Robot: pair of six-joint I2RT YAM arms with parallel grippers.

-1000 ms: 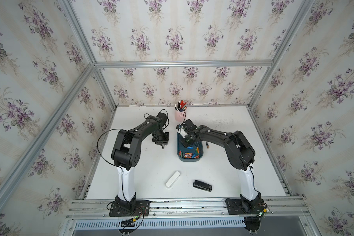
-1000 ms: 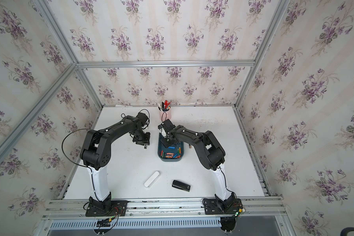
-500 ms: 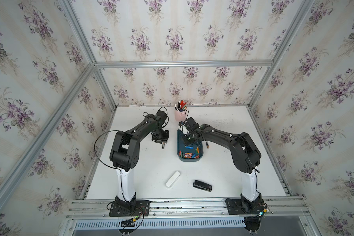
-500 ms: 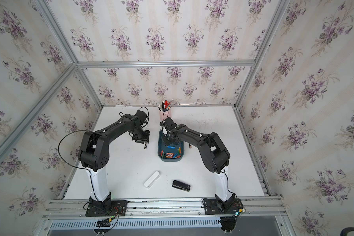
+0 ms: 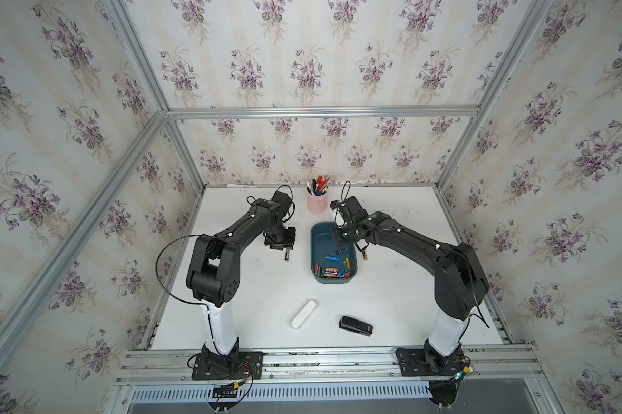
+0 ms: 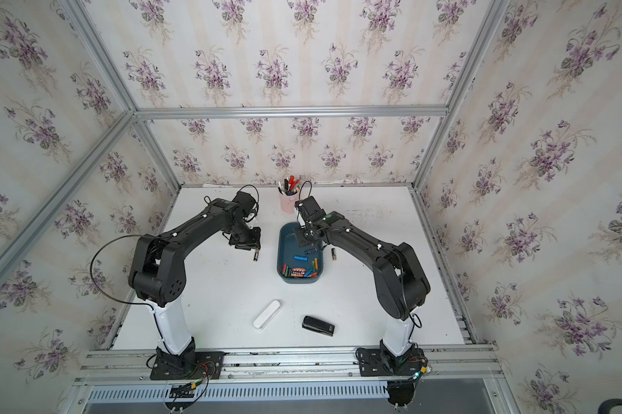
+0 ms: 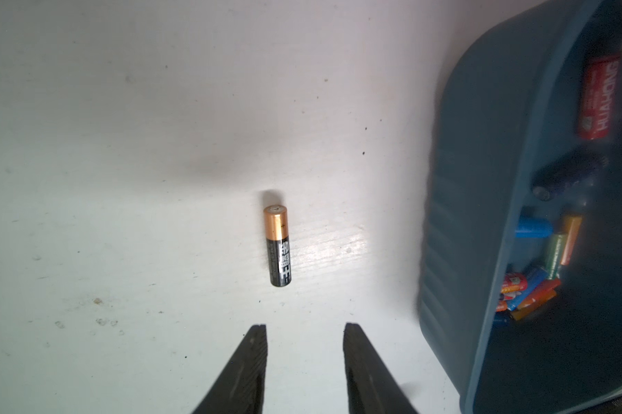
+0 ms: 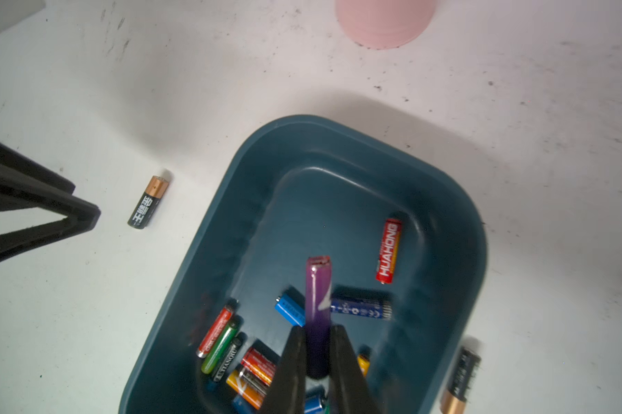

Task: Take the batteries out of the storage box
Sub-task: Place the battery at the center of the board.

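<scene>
Though shallow, storage box (image 8: 338, 200) with batteries (image 8: 388, 251)

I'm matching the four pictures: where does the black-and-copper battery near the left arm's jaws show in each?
Top view: black-and-copper battery on the left arm's side of the dark teal plastic storage box.
Top view: battery likewise beside the box.
Left wrist: mid-picture, beyond the open jaws of the left gripper.
Right wrist: battery between that gripper and the box.
Shared landmark: the box.

Lettering I read: "HUAHONG" on the red battery (image 8: 388, 251) in the storage box (image 8: 446, 200); white Chinese characters on the black-and-copper battery (image 7: 278, 247).
</scene>
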